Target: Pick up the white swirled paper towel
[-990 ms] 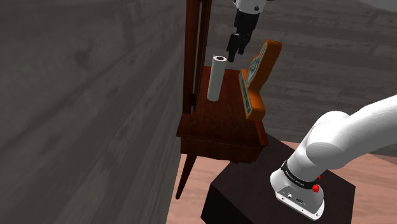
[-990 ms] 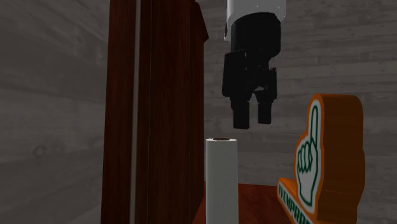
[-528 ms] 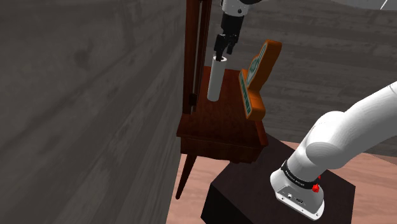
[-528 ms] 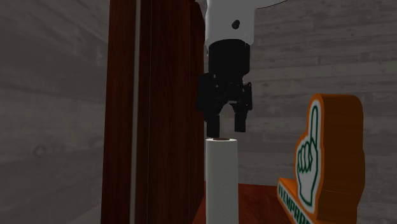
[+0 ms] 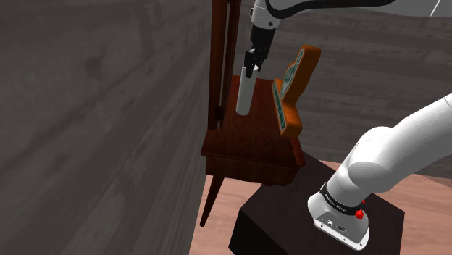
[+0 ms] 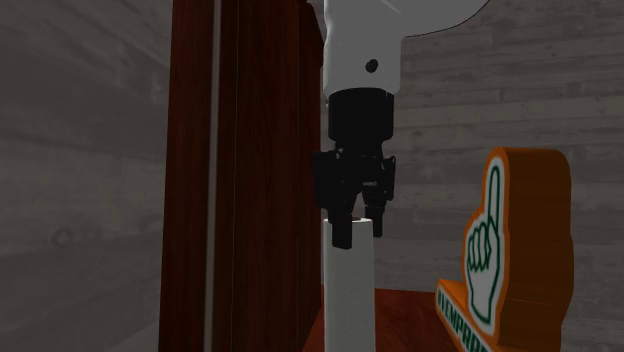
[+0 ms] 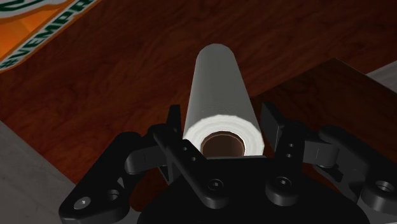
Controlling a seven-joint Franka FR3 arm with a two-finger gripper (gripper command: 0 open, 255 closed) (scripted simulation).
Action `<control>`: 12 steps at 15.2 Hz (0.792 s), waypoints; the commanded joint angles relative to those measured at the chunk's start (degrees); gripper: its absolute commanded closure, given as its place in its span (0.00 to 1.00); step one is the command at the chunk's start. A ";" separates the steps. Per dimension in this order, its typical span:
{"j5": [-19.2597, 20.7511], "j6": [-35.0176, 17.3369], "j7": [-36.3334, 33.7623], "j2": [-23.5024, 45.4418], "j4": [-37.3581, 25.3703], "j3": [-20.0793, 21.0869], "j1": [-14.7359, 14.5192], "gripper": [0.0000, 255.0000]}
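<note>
Gripper (image 7: 221,119) astride top of upright white paper towel roll (image 7: 216,76) on dark wooden table (image 7: 127,83); fingers (image 7: 173,124) spread, just beside its sides, not visibly clamping.

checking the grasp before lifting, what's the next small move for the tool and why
Probably close the tool now: its fingers stand apart on either side of the top of the upright paper towel roll, not yet clasping it.

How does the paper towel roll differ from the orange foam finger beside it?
The paper towel roll is a white upright cylinder; the foam finger is a flat orange slab with a green-outlined pointing hand. The gripper straddles the roll's top; the foam finger is untouched. Both sit on the wooden table.
</note>
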State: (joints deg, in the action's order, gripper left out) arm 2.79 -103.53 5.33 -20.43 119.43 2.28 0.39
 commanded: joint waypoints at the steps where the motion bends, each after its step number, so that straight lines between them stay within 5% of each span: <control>1: 0.01 -0.07 0.01 0.01 0.13 -0.01 0.01 1.00; 12: -0.03 2.92 0.09 0.32 -3.17 0.05 0.01 1.00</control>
State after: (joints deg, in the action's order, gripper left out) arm 2.78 -101.36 5.45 -20.27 117.14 2.28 0.41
